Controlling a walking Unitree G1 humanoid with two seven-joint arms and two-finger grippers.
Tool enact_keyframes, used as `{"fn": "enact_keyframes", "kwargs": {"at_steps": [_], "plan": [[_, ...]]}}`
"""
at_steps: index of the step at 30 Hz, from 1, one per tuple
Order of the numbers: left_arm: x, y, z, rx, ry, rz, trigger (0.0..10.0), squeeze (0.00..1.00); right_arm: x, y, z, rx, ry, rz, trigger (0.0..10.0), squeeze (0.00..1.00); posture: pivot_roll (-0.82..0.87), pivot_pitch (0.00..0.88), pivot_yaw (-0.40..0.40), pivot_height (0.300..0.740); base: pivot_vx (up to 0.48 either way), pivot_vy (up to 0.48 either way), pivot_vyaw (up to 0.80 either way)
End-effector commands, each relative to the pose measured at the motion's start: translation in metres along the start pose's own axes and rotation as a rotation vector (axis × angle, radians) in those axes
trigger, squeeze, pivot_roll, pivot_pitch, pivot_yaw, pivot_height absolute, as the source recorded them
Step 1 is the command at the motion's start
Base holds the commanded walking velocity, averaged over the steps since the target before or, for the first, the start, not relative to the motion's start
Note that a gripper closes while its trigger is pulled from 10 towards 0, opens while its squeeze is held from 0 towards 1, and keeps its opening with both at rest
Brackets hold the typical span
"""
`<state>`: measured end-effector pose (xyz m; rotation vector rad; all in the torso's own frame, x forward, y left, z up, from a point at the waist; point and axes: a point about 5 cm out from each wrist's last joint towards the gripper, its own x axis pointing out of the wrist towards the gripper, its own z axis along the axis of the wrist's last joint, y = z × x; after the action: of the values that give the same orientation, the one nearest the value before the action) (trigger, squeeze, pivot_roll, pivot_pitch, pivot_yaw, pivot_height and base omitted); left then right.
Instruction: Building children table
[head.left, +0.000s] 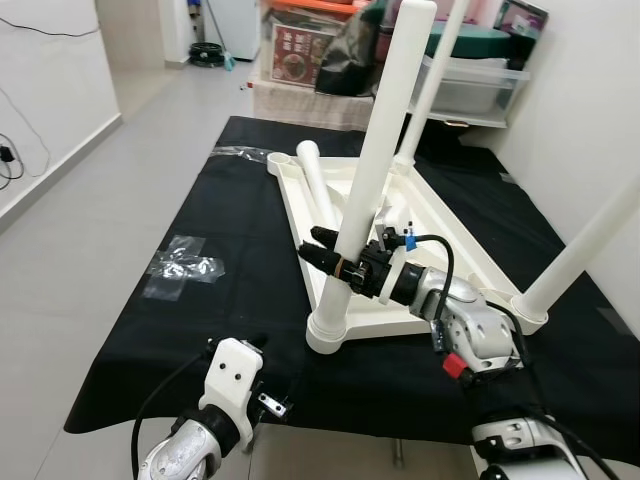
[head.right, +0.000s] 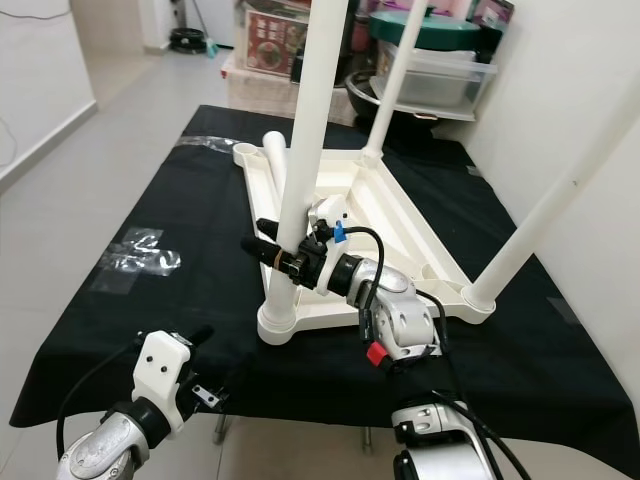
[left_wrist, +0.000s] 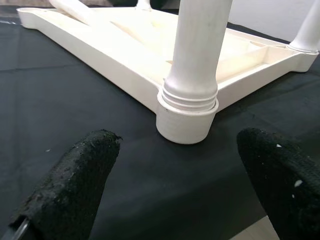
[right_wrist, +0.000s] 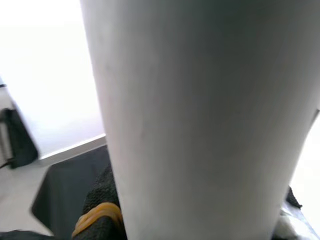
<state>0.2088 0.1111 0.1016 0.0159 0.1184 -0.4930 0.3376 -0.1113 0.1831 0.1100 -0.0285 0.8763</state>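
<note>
Nearest the camera, the left gripper (head.left: 262, 385) hangs low at the front edge of the black cloth (head.left: 150, 340), its white wrist housing angled toward the table. In the left wrist view its two rough black fingers (left_wrist: 75, 185) stand wide apart with nothing between them, pointing at the nearest corner socket (left_wrist: 186, 120) of the upturned table.

Just beyond, the right arm reaches in from the right with its silver forearm roughly level and its wrist turned toward the robot's left. The right gripper (head.left: 335, 262) is clamped around the lower part of the near leg (head.left: 375, 160), a smooth white cylindrical tube standing upright in that corner socket. An orange band shows on one finger (right_wrist: 100, 215) pressed against the tube.

The children's table top (head.left: 440, 235) lies upside down on the cloth, a cream plastic tray shape with raised rims and round corner sockets. A right-hand leg (head.left: 590, 245) rises tilted from its corner, another leg (head.left: 435, 75) stands at the far corner, and a loose leg (head.left: 318, 180) lies inside the tray.

Crumpled clear plastic wrap (head.left: 185, 265) rests on the cloth to the left. Beyond are storage boxes (head.left: 470, 85) and grey floor tiles (head.left: 130, 150).
</note>
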Motion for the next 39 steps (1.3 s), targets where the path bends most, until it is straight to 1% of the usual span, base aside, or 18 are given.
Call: {"fn": "enact_keyframes", "kwargs": {"at_steps": [1, 2, 4, 5, 6, 7, 8, 9, 17, 18, 19, 22, 26, 27, 34, 37, 38, 39], "plan": [[0.001, -0.001, -0.004, -0.007, 0.01, -0.009, 10.0, 0.0, -0.012, -0.015, -0.009, -0.005, 0.033, -0.254, 0.0, 0.0, 0.12, 0.0, -0.151, 0.74, 0.0, 0.0, 0.0], [0.001, -0.001, -0.003, -0.007, 0.01, -0.009, 10.0, 0.0, -0.018, -0.022, -0.01, -0.017, 0.034, -0.432, 0.0, 0.0, 0.11, 0.0, -0.148, 0.74, 0.0, 0.0, 0.0], [0.001, -0.001, -0.003, -0.007, 0.01, -0.009, 10.0, 0.0, -0.018, -0.022, -0.01, -0.017, 0.034, -0.432, 0.0, 0.0, 0.11, 0.0, -0.148, 0.74, 0.0, 0.0, 0.0], [0.001, 0.0, -0.003, -0.009, 0.011, -0.009, 10.0, 0.0, -0.028, -0.033, -0.009, -0.011, 0.017, -0.646, 0.0, 0.0, 0.11, 0.0, -0.138, 0.74, 0.0, 0.0, 0.0], [0.001, 0.0, -0.003, -0.009, 0.011, -0.009, 10.0, 0.0, -0.028, -0.033, -0.009, -0.011, 0.017, -0.646, 0.0, 0.0, 0.11, 0.0, -0.138, 0.74, 0.0, 0.0, 0.0], [0.001, 0.001, -0.003, -0.009, 0.011, -0.009, 10.0, 0.0, -0.044, -0.039, -0.01, 0.012, 0.008, -0.891, 0.0, 0.0, 0.11, 0.0, -0.135, 0.74, 0.0, 0.0, 0.0], [0.001, 0.001, -0.003, -0.009, 0.011, -0.009, 10.0, 0.0, -0.044, -0.039, -0.01, 0.012, 0.008, -0.891, 0.0, 0.0, 0.11, 0.0, -0.135, 0.74, 0.0, 0.0, 0.0], [0.001, 0.001, -0.003, -0.009, 0.012, -0.01, 10.0, 0.0, -0.058, -0.039, -0.013, 0.042, 0.011, -1.083, 0.0, 0.0, 0.11, 0.0, -0.136, 0.74, 0.0, 0.0, 0.0], [0.002, 0.001, -0.003, -0.004, 0.01, -0.009, 10.0, 0.0, -0.064, -0.023, -0.025, 0.059, 0.049, -1.279, 0.0, 0.0, 0.11, 0.0, -0.14, 0.74, 0.0, 0.0, 0.0], [0.003, 0.001, -0.003, -0.003, 0.009, -0.008, 10.0, 0.0, -0.056, -0.021, -0.026, 0.082, 0.031, -1.233, 4.5, 0.0, 0.11, 0.0, -0.141, 0.74, 0.0, 0.0, 0.0], [0.003, 0.001, -0.002, -0.003, 0.008, -0.007, 10.0, 0.0, -0.046, -0.018, -0.024, 0.105, -0.013, -1.154, 10.0, 0.99, 0.11, 0.0, -0.14, 0.74, 0.0, 0.0, 0.0], [0.003, 0.001, -0.002, -0.003, 0.006, -0.005, 10.0, 0.0, -0.034, -0.012, -0.016, 0.133, -0.094, -1.062, 10.0, 1.0, 0.11, 0.0, -0.138, 0.74, 0.0, 0.0, 0.0], [0.003, 0.002, -0.002, -0.004, 0.006, -0.005, 10.0, 0.0, -0.032, -0.014, -0.002, 0.082, -0.18, -1.032, 10.0, 1.0, 0.1, 0.0, -0.137, 0.74, 0.0, 0.0, 0.0], [0.004, 0.002, -0.002, -0.005, 0.006, -0.005, 10.0, 0.0, -0.03, -0.015, 0.009, 0.034, -0.236, -0.974, 10.0, 0.0, 0.1, 0.0, -0.13, 0.74, 0.0, 0.0, 0.0], [0.004, 0.002, -0.002, -0.007, 0.003, -0.008, 10.0, 0.0, -0.026, -0.023, 0.022, 0.036, -0.266, -0.643, 10.0, 0.0, 0.1, 0.0, -0.132, 0.74, 0.0, 0.0, 0.0], [0.004, 0.002, -0.001, -0.007, 0.001, -0.005, 10.0, 0.0, -0.03, -0.02, 0.014, 0.11, -0.153, -0.287, 10.0, 0.0, 0.11, 0.0, -0.135, 0.74, 0.0, 0.0, 0.0], [0.004, 0.002, -0.001, -0.007, 0.001, -0.005, 10.0, 0.0, -0.03, -0.02, 0.014, 0.11, -0.153, -0.287, 10.0, 0.0, 0.11, 0.0, -0.135, 0.74, 0.0, 0.0, 0.0], [0.004, 0.002, -0.001, -0.006, -0.001, -0.004, 10.0, 0.0, -0.035, -0.011, 0.007, 0.148, -0.069, -0.067, 10.0, 0.0, 0.11, 0.0, -0.135, 0.74, 0.0, 0.0, 0.0]]}}
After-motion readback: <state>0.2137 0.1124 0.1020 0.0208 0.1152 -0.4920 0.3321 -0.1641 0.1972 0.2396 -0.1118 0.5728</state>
